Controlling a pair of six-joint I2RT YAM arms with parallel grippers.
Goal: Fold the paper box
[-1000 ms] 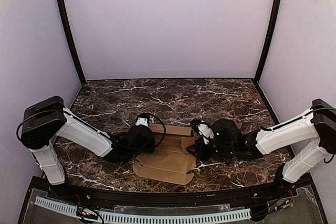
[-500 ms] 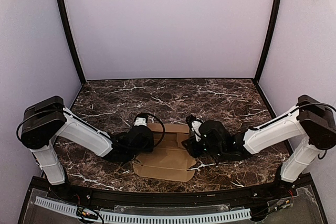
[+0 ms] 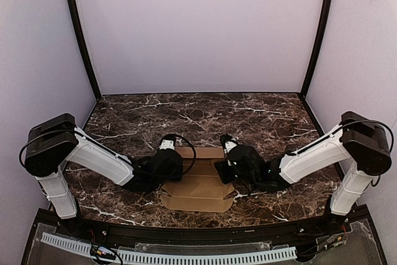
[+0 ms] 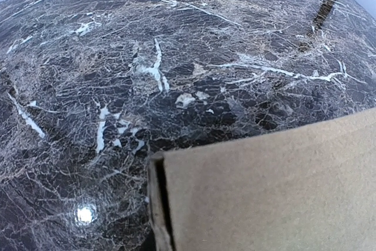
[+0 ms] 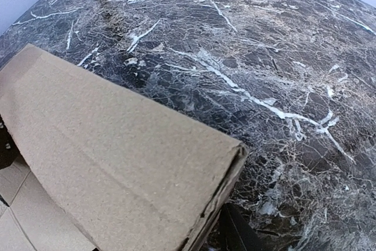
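Note:
The paper box [image 3: 198,189] is a brown cardboard piece lying near the table's front edge, between both arms. My left gripper [image 3: 170,162] is at its left rear edge, my right gripper [image 3: 228,164] at its right rear edge. In the left wrist view the paper box [image 4: 276,192] fills the lower right, with a doubled edge at its left end; no fingers show. In the right wrist view a folded-over flap of the paper box [image 5: 117,157] slants across the lower left. One dark fingertip [image 5: 238,233] shows just beside that flap's end. The cardboard hides the left jaws in the left wrist view.
The dark marble table [image 3: 248,116] stretches back to pale purple walls, with black posts [image 3: 80,35] at the back corners. A white perforated rail [image 3: 186,256] runs along the near edge below the arm bases.
My right arm has moved left onto the box's right side, and the right flap is now mostly hidden by the gripper. The left arm has stayed in place.

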